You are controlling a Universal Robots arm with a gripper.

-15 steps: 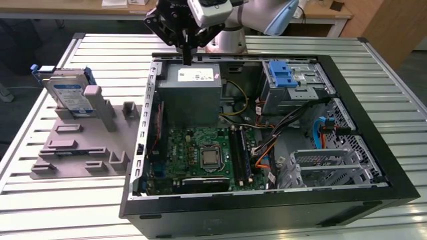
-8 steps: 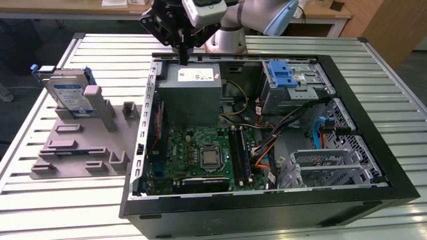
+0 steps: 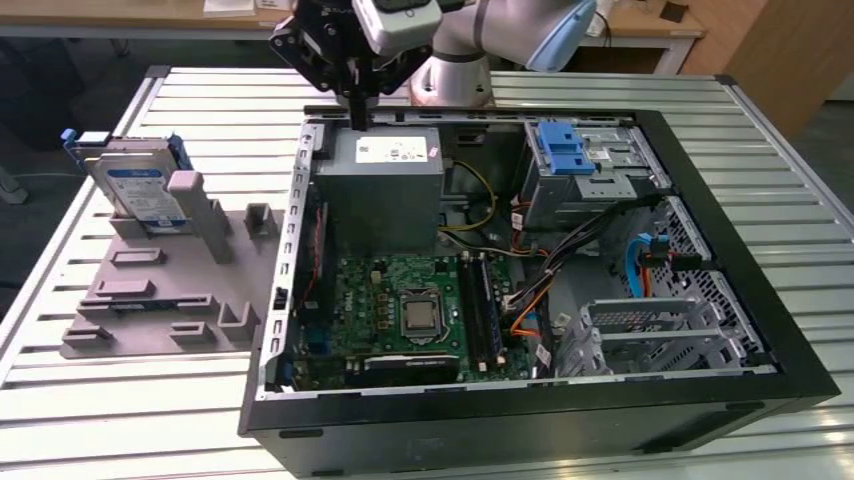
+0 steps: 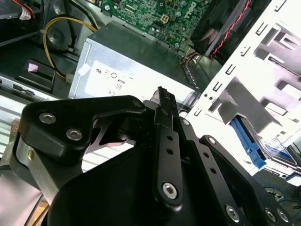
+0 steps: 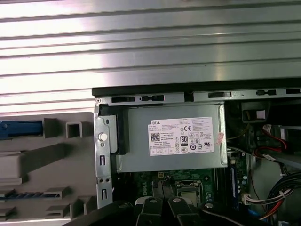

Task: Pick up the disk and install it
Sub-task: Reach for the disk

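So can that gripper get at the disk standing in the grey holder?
Probably yes. The disk stands upright in the grey holder outside the computer case, its top uncovered. The gripper hangs over the power supply, with open space between them.

The disk (image 3: 139, 186) sits partly hidden in the grey holder (image 3: 147, 300).
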